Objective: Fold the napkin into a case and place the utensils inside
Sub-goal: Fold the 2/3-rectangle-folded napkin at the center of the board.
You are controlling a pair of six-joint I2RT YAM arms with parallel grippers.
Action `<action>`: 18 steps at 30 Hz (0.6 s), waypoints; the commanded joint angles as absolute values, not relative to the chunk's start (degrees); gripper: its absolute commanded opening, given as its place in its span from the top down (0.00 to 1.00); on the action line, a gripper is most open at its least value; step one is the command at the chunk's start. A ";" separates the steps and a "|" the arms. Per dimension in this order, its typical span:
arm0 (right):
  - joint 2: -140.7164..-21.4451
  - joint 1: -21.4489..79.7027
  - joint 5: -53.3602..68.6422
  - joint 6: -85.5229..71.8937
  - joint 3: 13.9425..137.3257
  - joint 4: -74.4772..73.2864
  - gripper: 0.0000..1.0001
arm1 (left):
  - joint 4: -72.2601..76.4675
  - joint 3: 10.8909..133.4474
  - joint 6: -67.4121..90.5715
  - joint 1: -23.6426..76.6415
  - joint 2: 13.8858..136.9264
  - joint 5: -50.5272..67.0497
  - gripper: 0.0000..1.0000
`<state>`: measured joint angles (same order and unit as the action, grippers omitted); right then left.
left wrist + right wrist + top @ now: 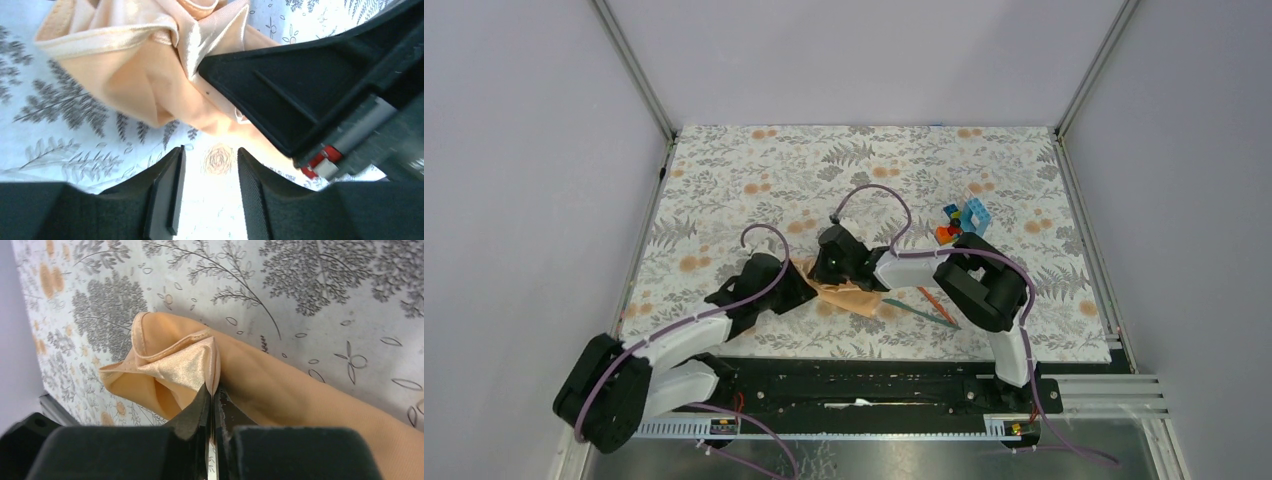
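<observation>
The peach-orange napkin (852, 296) lies bunched and partly folded on the floral mat (754, 170), between my two grippers. My right gripper (212, 392) is shut on an upright pleat of the napkin (170, 365); seen from above, this gripper (826, 268) sits over the cloth's left part. My left gripper (210, 156) is open just short of the napkin (135, 70), with only bare mat between its fingers (172, 190). From above, the left gripper (802, 286) is at the cloth's left edge. The orange utensil (928, 298) and the teal utensil (924, 313) lie on the mat right of the napkin.
A cluster of multicoloured toy blocks (960, 221) sits behind the right arm (984, 285). The right gripper's black body (310, 85) fills the upper right of the left wrist view. Metal frame posts (1084, 190) and grey walls border the mat.
</observation>
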<state>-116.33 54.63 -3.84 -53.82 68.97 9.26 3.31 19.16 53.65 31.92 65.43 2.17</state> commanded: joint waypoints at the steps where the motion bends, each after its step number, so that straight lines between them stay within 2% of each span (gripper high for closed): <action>1: -114.12 53.80 -0.37 -49.91 64.95 21.21 1.00 | -13.33 25.75 52.21 28.66 55.67 2.24 0.46; 3: -113.92 53.59 2.51 -48.39 62.59 26.52 1.00 | -21.09 29.08 52.63 25.90 52.56 0.28 0.38; 5: -114.24 53.57 4.63 -47.19 61.48 29.78 1.00 | -24.66 31.62 51.85 22.00 51.86 0.79 0.36; 9: -114.96 53.13 8.34 -45.16 62.97 30.26 1.00 | -19.89 32.87 50.61 12.36 58.15 14.99 0.44; 12: -114.45 53.14 7.62 -43.44 63.40 28.80 1.00 | -13.91 34.64 52.00 10.30 66.24 22.15 0.42; 18: -114.08 53.17 6.67 -40.49 64.67 26.39 1.00 | -23.50 45.19 56.92 10.28 73.05 17.66 0.35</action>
<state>-116.20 53.45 6.72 -44.27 62.41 26.37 -19.70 36.84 53.17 10.48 72.12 16.99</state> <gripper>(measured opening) 0.062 0.637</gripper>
